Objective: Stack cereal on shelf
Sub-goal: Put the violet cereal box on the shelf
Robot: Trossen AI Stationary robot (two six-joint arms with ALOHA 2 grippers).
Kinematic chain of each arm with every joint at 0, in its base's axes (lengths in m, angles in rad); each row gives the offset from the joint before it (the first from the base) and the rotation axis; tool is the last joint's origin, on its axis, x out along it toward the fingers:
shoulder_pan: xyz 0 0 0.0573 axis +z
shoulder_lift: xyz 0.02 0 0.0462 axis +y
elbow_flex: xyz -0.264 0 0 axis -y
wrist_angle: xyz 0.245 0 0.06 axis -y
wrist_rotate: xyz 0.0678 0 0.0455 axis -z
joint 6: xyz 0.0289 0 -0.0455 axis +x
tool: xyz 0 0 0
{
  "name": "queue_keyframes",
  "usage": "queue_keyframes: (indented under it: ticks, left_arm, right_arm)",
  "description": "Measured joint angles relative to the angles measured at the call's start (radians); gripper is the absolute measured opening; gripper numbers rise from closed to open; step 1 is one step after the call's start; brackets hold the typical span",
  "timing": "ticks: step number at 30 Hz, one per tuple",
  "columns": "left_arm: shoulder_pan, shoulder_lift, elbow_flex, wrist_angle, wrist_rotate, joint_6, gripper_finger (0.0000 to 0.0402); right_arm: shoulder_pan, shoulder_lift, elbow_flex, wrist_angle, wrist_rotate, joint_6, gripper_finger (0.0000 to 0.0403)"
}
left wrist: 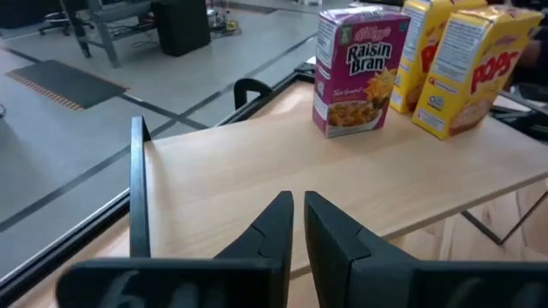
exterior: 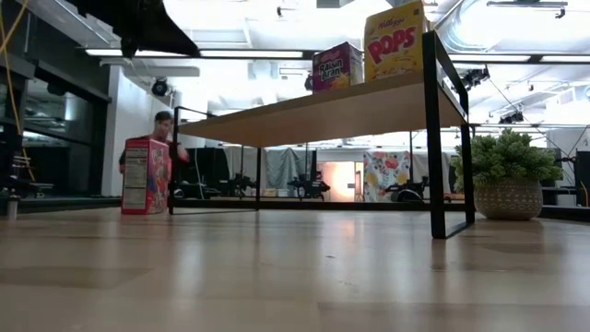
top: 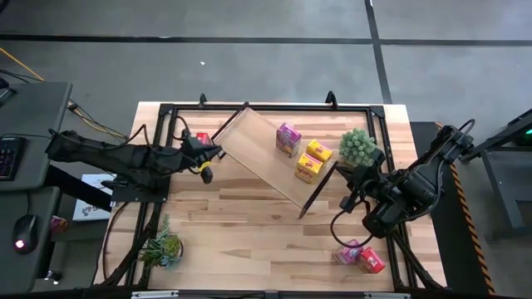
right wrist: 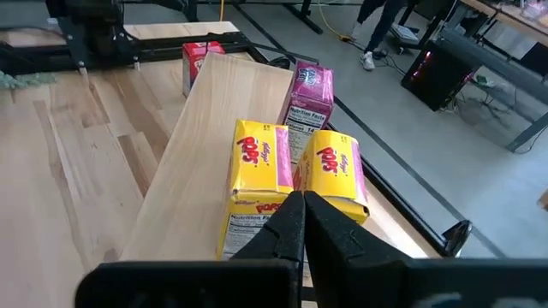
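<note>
The shelf (top: 266,154), a long light-wood board on dark metal end frames, stands askew on the table. On it stand a magenta Raisin Bran box (top: 288,139) and two yellow Pops boxes (top: 318,150) (top: 307,168). A red cereal box (top: 202,138) stands on the table by the shelf's left end. Two more small boxes (top: 359,256) lie near the table's front right. My left gripper (top: 216,153) is shut and empty at the shelf's left end, seen over the board in its wrist view (left wrist: 297,205). My right gripper (right wrist: 301,201) is shut and empty just off the shelf's right end, close to the yellow boxes (right wrist: 291,171).
A potted plant (top: 359,145) stands right of the shelf, close to my right gripper. Another plant (top: 162,247) lies at the front left. A dark metal frame (top: 249,106) borders the table. In the low view a person (exterior: 164,129) shows behind the red box (exterior: 146,175).
</note>
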Motion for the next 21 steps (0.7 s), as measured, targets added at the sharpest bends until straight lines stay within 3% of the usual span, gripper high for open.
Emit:
queue_keyframes:
  ticks: [2, 6, 15, 21]
  left_arm:
    - [0.0, -0.002, 0.0, 0.008, 0.0, 0.011, 0.0032]
    - [0.0, -0.002, 0.0, 0.012, 0.0, 0.016, 0.004]
    - [0.0, -0.002, 0.0, 0.025, 0.0, 0.017, 0.0047]
    - [0.0, -0.002, 0.0, 0.038, 0.001, 0.019, 0.0047]
  right_arm:
    - [-0.013, -0.005, 0.0, 0.002, -0.025, 0.044, 0.0003]
    - [-0.055, -0.028, 0.002, 0.002, -0.226, 0.071, 0.0041]
    - [-0.077, -0.034, 0.002, 0.097, -0.515, -0.005, 0.0228]
    - [-0.041, -0.03, -0.059, 0.28, -0.673, -0.242, 0.0318]
